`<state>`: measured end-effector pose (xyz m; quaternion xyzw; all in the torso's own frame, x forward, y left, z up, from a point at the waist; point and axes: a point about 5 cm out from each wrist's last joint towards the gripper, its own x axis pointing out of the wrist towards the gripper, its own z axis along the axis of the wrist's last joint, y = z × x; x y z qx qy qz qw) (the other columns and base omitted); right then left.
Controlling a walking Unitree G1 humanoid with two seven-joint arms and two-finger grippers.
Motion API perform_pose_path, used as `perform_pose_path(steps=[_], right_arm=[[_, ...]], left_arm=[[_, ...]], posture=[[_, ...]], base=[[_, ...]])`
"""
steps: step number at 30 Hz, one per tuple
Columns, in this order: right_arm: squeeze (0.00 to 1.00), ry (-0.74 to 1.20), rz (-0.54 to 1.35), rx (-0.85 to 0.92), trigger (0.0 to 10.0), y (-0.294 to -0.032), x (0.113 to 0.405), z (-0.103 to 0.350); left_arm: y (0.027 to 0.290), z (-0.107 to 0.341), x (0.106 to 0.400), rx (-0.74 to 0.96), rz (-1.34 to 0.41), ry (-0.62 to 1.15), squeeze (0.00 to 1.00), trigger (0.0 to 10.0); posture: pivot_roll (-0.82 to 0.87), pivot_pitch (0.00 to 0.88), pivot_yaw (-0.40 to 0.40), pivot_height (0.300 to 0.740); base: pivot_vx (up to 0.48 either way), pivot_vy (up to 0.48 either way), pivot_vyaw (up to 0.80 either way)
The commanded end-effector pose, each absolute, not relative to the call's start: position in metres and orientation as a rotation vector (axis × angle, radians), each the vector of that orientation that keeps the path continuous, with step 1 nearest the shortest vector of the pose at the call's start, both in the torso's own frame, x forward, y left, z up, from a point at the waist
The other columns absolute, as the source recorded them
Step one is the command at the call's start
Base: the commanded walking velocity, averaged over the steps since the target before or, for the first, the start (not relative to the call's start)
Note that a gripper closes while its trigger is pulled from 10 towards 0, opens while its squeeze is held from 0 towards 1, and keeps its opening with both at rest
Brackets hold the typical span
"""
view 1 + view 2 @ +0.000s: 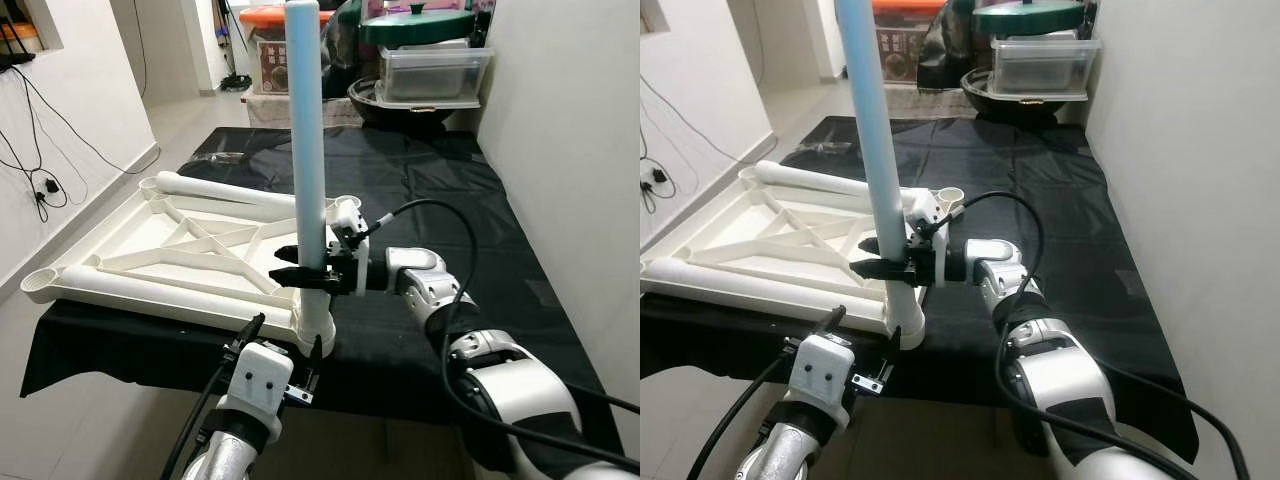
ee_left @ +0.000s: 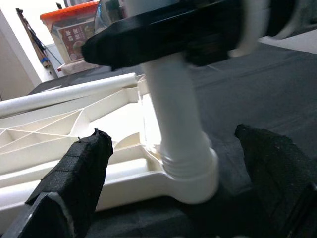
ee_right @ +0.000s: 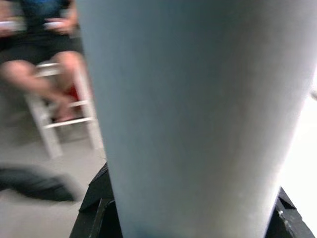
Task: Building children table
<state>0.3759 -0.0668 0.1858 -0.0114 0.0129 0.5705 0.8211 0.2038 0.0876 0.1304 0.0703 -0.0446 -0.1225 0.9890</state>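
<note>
A black cloth-covered platform [image 1: 440, 190] fills the middle of the room, running back toward a stack of clear plastic storage boxes [image 1: 432, 70] and a dark green round lid [image 1: 415, 25] by the far wall. On the cloth's near left part lies the white plastic children's tabletop [image 1: 190, 250], turned underside up so its ribbed bracing shows, with white tubular rails along its long edges and round sockets at the corners.

From the near right corner socket [image 1: 316, 335] a pale blue cylindrical table leg [image 1: 305, 130] stands upright, its lower white section seated in the socket. The right gripper [image 1: 300, 268] reaches in from the right at the leg's lower part, just above the socket, its two black fingers pinching the leg between them; in the right wrist view the blue tube [image 3: 198, 114] sits right against the camera with a finger at either side.

The left gripper [image 1: 285, 345] is lower, at the near edge of the platform just beneath the socket corner. Its fingers [image 2: 74, 183] are spread wide, one on each side of the white socket [image 2: 190, 168], touching neither it nor the leg.

In the right wrist view a seated person's legs [image 3: 54, 74] and a white stool [image 3: 59, 124] appear, blurred, beyond the leg.
</note>
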Motion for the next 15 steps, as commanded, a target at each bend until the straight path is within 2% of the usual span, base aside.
perform_pose_path(steps=[1, 3, 6, 8, 9, 10, 11, 12, 13, 15], right_arm=[[0.00, 0.074, 0.959, 0.032, 0.0, -0.075, 0.386, 0.175], [0.00, 0.087, 0.772, 0.042, 0.0, -0.083, 0.392, 0.171], [0.00, 0.096, 0.661, 0.048, 0.0, -0.089, 0.395, 0.169], [0.00, 0.121, 0.326, 0.080, 0.0, -0.110, 0.402, 0.163], [0.00, 0.121, 0.326, 0.080, 0.0, -0.110, 0.402, 0.163], [0.00, 0.130, 0.237, 0.091, 0.0, -0.117, 0.403, 0.162], [0.00, 0.130, 0.237, 0.091, 0.0, -0.117, 0.403, 0.162], [0.00, 0.126, 0.106, 0.110, 0.0, -0.127, 0.403, 0.160], [0.00, 0.126, 0.106, 0.110, 0.0, -0.127, 0.403, 0.160], [0.00, 0.137, -0.188, 0.211, 0.0, -0.137, 0.399, 0.151]], left_arm=[[0.087, 0.127, 0.204, 0.144, -0.249, -0.079, 0.00, 10.0], [0.087, 0.127, 0.203, 0.143, -0.250, -0.078, 0.00, 10.0], [0.086, 0.127, 0.203, 0.142, -0.250, -0.078, 0.00, 10.0], [0.086, 0.127, 0.204, 0.139, -0.248, -0.078, 0.00, 10.0], [0.086, 0.127, 0.204, 0.139, -0.248, -0.078, 0.00, 10.0], [0.086, 0.127, 0.204, 0.138, -0.248, -0.078, 0.00, 10.0], [0.086, 0.127, 0.204, 0.138, -0.248, -0.078, 0.00, 10.0], [0.086, 0.127, 0.204, 0.137, -0.247, -0.077, 0.00, 10.0], [0.086, 0.127, 0.204, 0.137, -0.247, -0.077, 0.00, 10.0], [0.086, 0.126, 0.203, 0.140, -0.253, -0.076, 0.00, 10.0]], posture=[[0.08, 0.000, -0.002, 0.740], [0.07, 0.000, 0.002, 0.740], [0.06, 0.000, -0.004, 0.740], [0.05, 0.000, 0.000, 0.740], [0.05, 0.000, 0.000, 0.740], [0.05, 0.000, 0.000, 0.740], [0.05, 0.000, 0.000, 0.740], [0.04, 0.000, 0.006, 0.740], [0.04, 0.000, 0.006, 0.740], [0.05, 0.000, 0.011, 0.740]], base=[[0.000, 0.000, 0.00], [0.000, 0.000, 0.00], [0.000, 0.000, 0.00], [0.000, 0.000, 0.00], [0.000, 0.000, 0.00], [0.000, 0.000, 0.00], [0.000, 0.000, 0.00], [0.000, 0.000, 0.00], [0.000, 0.000, 0.00], [0.000, 0.000, 0.00]])
